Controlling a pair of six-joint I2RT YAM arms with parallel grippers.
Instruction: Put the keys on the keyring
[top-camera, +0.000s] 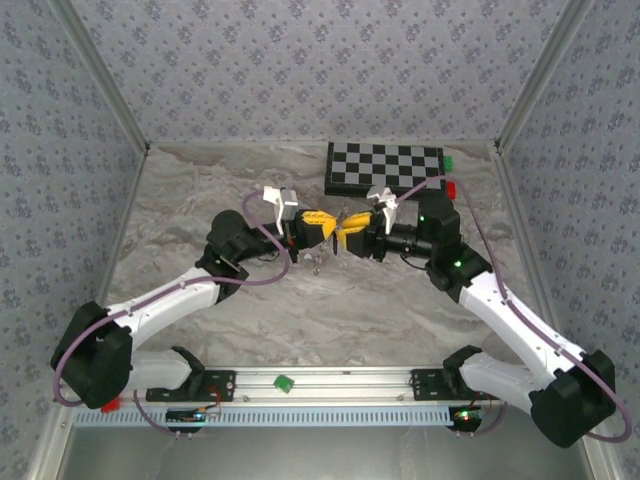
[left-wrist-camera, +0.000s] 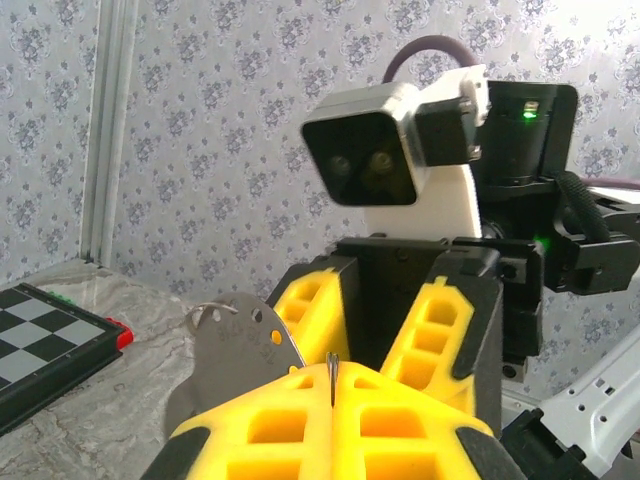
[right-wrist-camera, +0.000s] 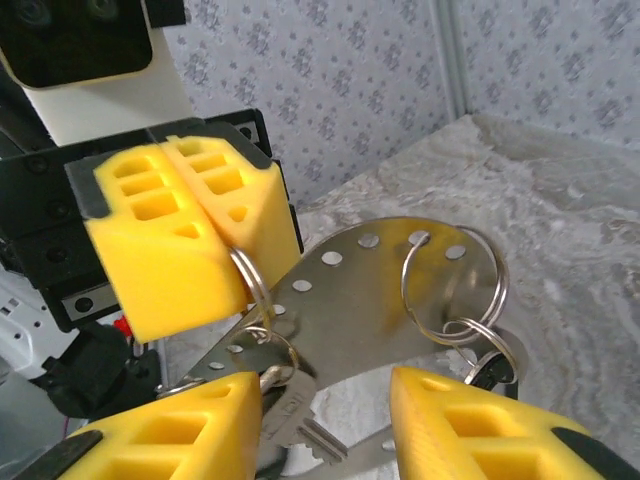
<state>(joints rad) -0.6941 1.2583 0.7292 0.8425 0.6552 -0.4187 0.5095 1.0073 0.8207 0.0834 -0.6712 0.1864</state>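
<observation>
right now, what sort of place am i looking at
Probably a robot test booth: grey floral-patterned wall panels box in a marble-look tabletop, with a black-and-white checkerboard at the back and a white-and-black left arm and right arm bolted at its near edge.

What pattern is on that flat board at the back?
The board has a black-and-white checkerboard pattern, clearest in the top external view.

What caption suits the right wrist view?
Left gripper, jaws shut, pinches a silver wire ring by the perforated metal plate; right gripper open below.
</observation>
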